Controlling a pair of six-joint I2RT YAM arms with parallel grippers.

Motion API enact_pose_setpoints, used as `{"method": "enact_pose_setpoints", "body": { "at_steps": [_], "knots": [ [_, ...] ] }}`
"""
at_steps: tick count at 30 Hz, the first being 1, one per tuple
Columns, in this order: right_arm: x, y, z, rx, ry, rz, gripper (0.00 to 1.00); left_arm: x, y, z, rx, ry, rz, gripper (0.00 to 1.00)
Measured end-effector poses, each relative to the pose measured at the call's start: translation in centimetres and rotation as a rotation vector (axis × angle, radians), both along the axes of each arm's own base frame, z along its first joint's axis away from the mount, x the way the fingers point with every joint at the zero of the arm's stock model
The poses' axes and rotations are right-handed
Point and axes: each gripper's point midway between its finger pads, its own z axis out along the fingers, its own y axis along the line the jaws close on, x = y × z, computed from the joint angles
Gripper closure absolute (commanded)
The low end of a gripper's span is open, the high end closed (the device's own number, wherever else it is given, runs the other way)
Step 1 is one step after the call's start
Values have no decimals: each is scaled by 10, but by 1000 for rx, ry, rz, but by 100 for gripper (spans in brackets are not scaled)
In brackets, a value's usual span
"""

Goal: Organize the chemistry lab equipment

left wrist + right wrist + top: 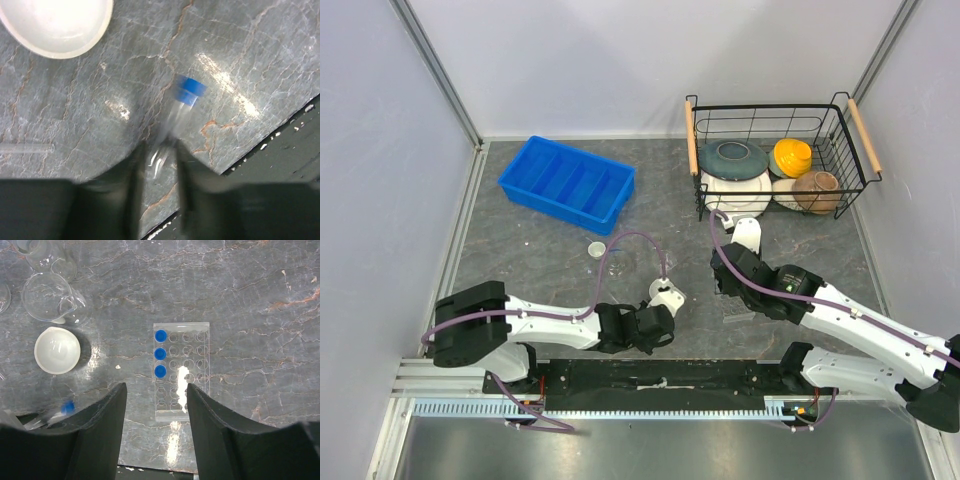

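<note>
A blue-capped clear tube (182, 102) lies on the table, blurred, with its lower end between the fingers of my left gripper (157, 150). The jaws stand open close on either side of it. A white round dish (55, 25) sits just beyond, and a bare clear tube (25, 148) lies to the left. My right gripper (156, 390) hangs open above the clear plastic tube rack (181, 390), which holds three blue-capped tubes (160, 353) in its left column. Clear glass beakers (50, 297) stand at the far left. From above, a tiny white cup (596, 248) stands alone.
A blue divided tray (567, 180) sits at the back left. A wire basket (775, 125) with ceramic bowls and plates stands at the back right. The table's near edge (260, 145) runs close to the left gripper (660, 322).
</note>
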Motion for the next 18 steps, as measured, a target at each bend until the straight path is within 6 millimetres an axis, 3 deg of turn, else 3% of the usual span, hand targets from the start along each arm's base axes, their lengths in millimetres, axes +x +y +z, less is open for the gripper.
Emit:
{"method": "enact_pose_setpoints", "body": {
  "at_steps": [7, 18],
  "knots": [
    [-1, 1, 0, 2, 0, 1, 44, -2, -5, 0, 6, -6, -8, 98],
    [-2, 2, 1, 7, -1, 5, 44, -17, -5, 7, 58, 23, -98, 98]
  ]
}}
